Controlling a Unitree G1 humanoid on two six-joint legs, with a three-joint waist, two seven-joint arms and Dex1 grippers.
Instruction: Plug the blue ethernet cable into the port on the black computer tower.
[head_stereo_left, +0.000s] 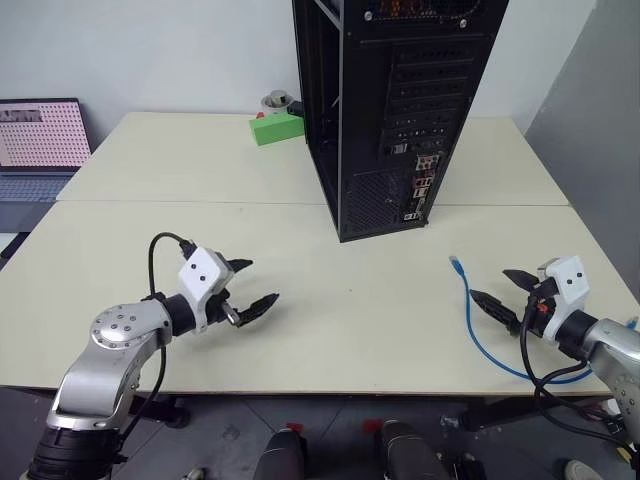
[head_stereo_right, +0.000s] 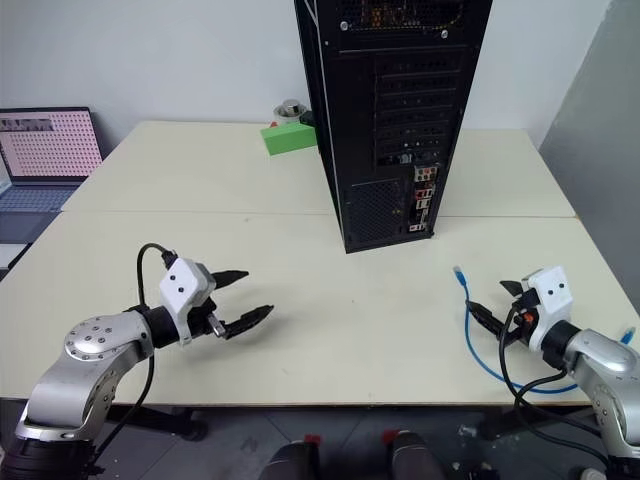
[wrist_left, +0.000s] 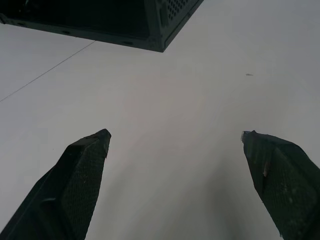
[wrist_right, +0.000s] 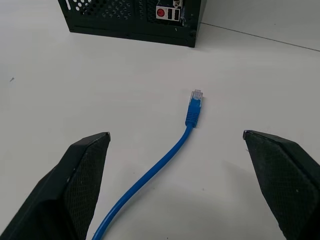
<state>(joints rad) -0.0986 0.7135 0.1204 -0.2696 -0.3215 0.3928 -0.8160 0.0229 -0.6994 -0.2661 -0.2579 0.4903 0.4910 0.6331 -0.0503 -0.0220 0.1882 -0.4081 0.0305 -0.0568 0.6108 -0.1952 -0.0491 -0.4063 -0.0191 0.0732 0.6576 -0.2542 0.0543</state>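
Observation:
The black computer tower (head_stereo_left: 400, 110) stands upright at the table's far middle, its rear facing me. The port lies somewhere in its small connector cluster (head_stereo_left: 424, 186), too small to single out. On the table at the right lies the blue ethernet cable (head_stereo_left: 470, 312), its clear plug (wrist_right: 196, 95) pointing towards the tower and its other end lying near the right edge. My right gripper (head_stereo_left: 489, 284) hovers open just right of the cable, with the cord between its fingers' lines in the right wrist view and nothing held. My left gripper (head_stereo_left: 262, 281) is open and empty over the table's left front.
A small green box (head_stereo_left: 275, 128) with a round metal object (head_stereo_left: 277, 100) behind it sits left of the tower. A laptop (head_stereo_left: 40, 140) stands beyond the table's left edge. A grey panel (head_stereo_left: 600, 120) rises at the right. A seam (head_stereo_left: 200, 202) runs across the cream table.

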